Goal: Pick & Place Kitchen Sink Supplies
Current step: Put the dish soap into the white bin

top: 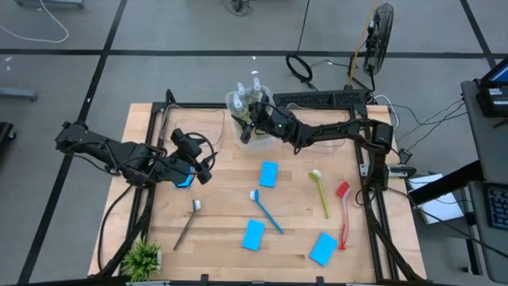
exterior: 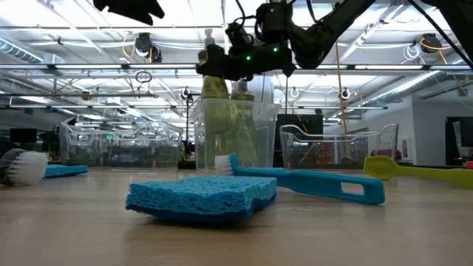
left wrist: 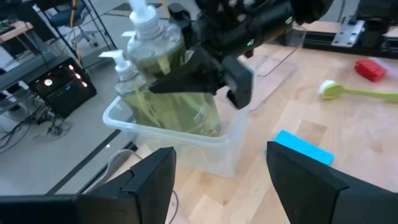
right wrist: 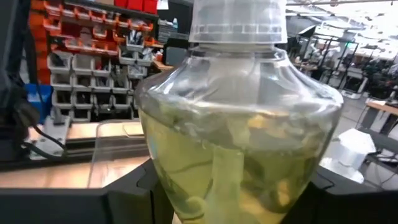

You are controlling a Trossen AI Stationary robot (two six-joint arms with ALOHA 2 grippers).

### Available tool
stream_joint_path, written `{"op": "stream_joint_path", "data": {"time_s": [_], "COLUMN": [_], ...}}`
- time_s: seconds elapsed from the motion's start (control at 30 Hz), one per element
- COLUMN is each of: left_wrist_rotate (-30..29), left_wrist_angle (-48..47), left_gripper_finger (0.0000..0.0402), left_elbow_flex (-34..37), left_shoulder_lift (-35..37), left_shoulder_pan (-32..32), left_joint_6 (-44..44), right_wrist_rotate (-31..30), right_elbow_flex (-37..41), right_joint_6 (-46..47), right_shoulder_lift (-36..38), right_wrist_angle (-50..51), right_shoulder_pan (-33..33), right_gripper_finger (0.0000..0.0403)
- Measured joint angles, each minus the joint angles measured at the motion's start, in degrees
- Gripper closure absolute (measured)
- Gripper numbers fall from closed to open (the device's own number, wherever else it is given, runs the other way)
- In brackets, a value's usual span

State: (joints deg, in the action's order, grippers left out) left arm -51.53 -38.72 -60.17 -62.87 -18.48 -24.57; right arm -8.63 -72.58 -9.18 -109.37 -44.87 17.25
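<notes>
Glossy clear soap bottle point(right wrist: 239, 143) (yellow-green liquid), clamped by right gripper point(top: 252, 121), ribbed white collar

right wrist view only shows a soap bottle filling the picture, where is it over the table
Observer: The right arm's jaws hold the soap bottle at the mouth of the clear bin, near the table's back edge.
Operator: anything else in that bin
Observer: Yes, at least one other bottle with a white pump stands inside.
Operator: and the left arm
Observer: It is raised over the table's left part, jaws open and empty, above a blue sponge lying on the wood.
</notes>
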Motion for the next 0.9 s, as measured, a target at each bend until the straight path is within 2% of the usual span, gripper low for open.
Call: {"op": "stream_joint_path", "data": {"time_s": [0.23, 0.47, 0.9], "left_wrist_rotate": [0.0, 0.5, 0.5], "left_wrist_angle": [1.0, 2.9, 3.0], "left_gripper_finger": [0.0145, 0.0133, 0.0153], "left_elbow_flex": [1.3, 1.5, 1.5], "left_shoulder_lift": [0.0, 0.0, 0.0], "left_shoulder_pan": [0.7, 1.7, 2.0], "left_joint_6": [-1.1, 1.6, 1.8], "right_wrist_rotate": [-0.3, -0.3, -0.6], "right_elbow_flex": [0.0, 0.0, 0.1], "right_joint_6": [-2.3, -3.9, -7.0], "right_shoulder_lift": [-0.3, -0.3, -0.3], "right_wrist_angle": [0.0, 0.9, 1.0], "right_shoulder_pan": [0.0, 0.0, -0.1], "right_gripper_finger": [0.0192, 0.0159, 0.0122]}}
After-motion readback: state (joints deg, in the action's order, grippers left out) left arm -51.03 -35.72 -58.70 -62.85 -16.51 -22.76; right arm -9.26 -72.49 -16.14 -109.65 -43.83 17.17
